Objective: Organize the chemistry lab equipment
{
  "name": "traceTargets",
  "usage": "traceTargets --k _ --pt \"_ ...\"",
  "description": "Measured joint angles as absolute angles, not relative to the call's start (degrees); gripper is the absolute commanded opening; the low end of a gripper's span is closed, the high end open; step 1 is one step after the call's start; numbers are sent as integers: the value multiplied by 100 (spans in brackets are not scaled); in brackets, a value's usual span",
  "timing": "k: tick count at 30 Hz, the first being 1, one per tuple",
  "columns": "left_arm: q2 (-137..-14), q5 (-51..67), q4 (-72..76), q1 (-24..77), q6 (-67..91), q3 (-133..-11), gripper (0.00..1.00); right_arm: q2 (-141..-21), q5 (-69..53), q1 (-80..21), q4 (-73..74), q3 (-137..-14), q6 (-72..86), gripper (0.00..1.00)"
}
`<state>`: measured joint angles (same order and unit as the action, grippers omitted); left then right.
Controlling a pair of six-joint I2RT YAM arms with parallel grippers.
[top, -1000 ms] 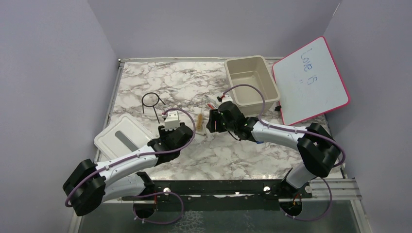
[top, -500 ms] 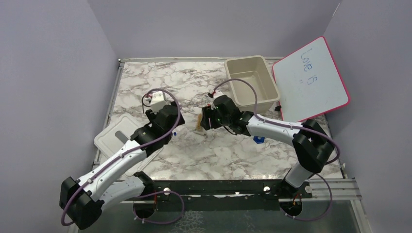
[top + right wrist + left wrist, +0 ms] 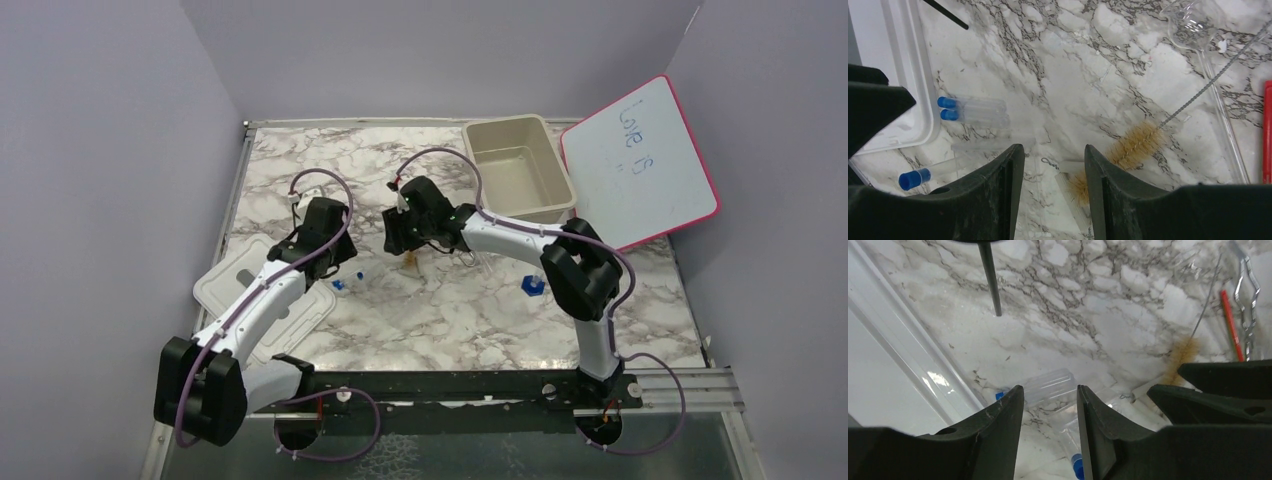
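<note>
The step in hand looks like gathering loose pieces off the marble table [image 3: 450, 320] for the beige tub [image 3: 515, 175]. The tub stands open at the far right with nothing visible inside, and its white lid [image 3: 225, 285] lies well apart at the left edge. Both arms crowd one patch, so only one should reach at a time. The left gripper [image 3: 1049, 390], spread and empty, hangs behind a clear tube [image 3: 1048, 385] just beside the lid. It should move over it and drop, straddle the barrel crosswise and close gently, since round plastic will likely roll. The right gripper [image 3: 1054, 150], also spread and empty, hovers between the wire brush [image 3: 1135, 144] and the capped tubes [image 3: 973, 110], and would do well to wait.
</note>
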<state>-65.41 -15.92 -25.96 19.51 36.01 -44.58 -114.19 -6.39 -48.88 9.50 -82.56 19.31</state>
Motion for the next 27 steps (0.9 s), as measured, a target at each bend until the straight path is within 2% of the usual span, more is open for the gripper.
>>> traceTargets --k 4,7,11,27 --pt "-6744 -1424 -2591 1949 3677 -4191 43 -11677 -766 -4888 1063 -8458 1929 53" --pt "-6969 -1415 -2585 1951 3767 -3990 47 -11902 -843 -4888 1221 -8724 1883 55" --pt "-7122 -1420 -2532 1949 3931 -3767 48 -12070 -893 -4888 1337 -8945 1831 54" --pt "-7411 -1546 -1774 1911 4265 -3430 48 -12020 -1083 -4888 1295 -8534 1831 54"
